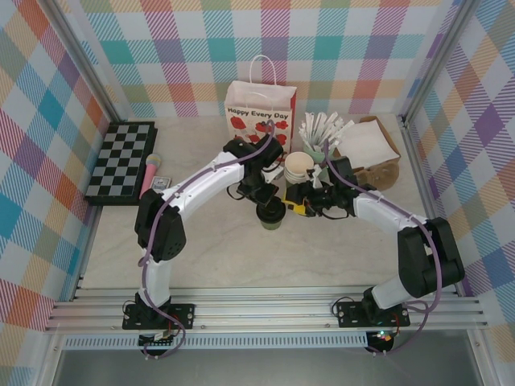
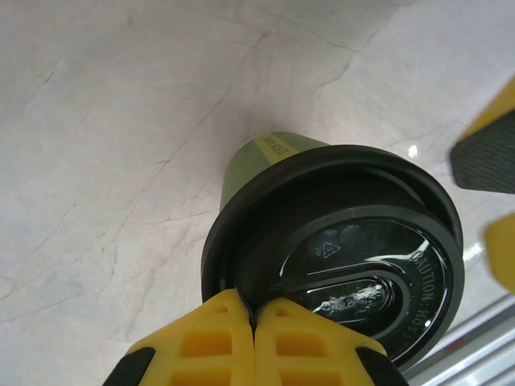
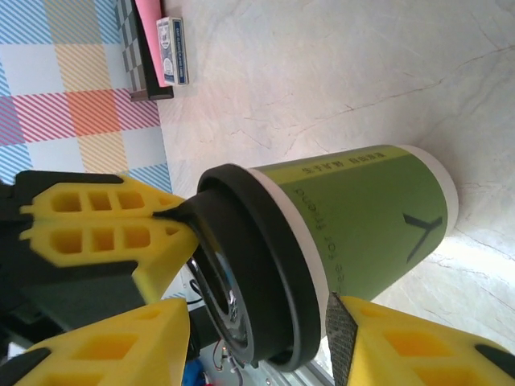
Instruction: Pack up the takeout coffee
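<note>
The takeout coffee (image 1: 270, 215), a dark-green paper cup (image 3: 362, 217) with a black lid (image 2: 354, 241), stands upright on the marble table in front of the paper bag. My left gripper (image 2: 253, 310) is above it, its yellow fingers shut on the near rim of the lid. In the right wrist view those fingers (image 3: 105, 217) pinch the lid's edge. My right gripper (image 3: 257, 322) is open, one finger on each side of the cup's top. Its padded finger (image 3: 342, 338) sits close to the green wall and the other finger stands off the lid.
A white "Happy Every Day" paper bag (image 1: 259, 112) stands behind the cup. To its right are a stack of lidless cups (image 1: 299, 167), a mint cup of wrapped sticks (image 1: 320, 133) and an open brown box with white paper in it. A chessboard (image 1: 121, 161) and card deck (image 3: 173, 52) lie at left.
</note>
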